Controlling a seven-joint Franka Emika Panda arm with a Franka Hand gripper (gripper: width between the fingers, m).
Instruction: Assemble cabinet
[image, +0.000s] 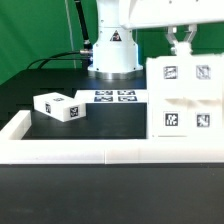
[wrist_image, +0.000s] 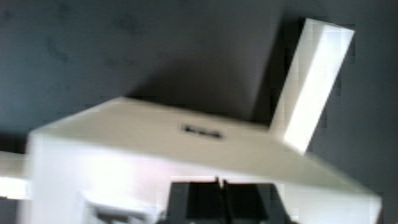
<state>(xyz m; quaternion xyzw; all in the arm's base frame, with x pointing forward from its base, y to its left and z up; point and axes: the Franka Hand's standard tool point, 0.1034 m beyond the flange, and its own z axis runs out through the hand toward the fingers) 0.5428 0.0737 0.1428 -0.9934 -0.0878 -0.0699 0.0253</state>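
One end effector (image: 182, 46) hangs directly above the top of the cabinet body (image: 185, 98), its two fingers pointing down at the upper edge. The fingers are closed, not clamped on the panel.

The cabinet body stands upright near the counter (image: 110, 122) edge on the exterior view's right, just behind the border rail (image: 110, 152). Four square tags show on its facing side. In the wrist view we see its white side face (wrist_image: 160, 140) with a small dark tag, and a narrow white strip (wrist_image: 313, 80) rising beside it.

A loose block (image: 60, 107) of the cabinet, also tagged, lies tilted toward the counter edge on the exterior view's left, well apart from the body.

Between them, toward the far edge, the marker board (image: 115, 96) lies flat before the arm base (image: 112, 50).
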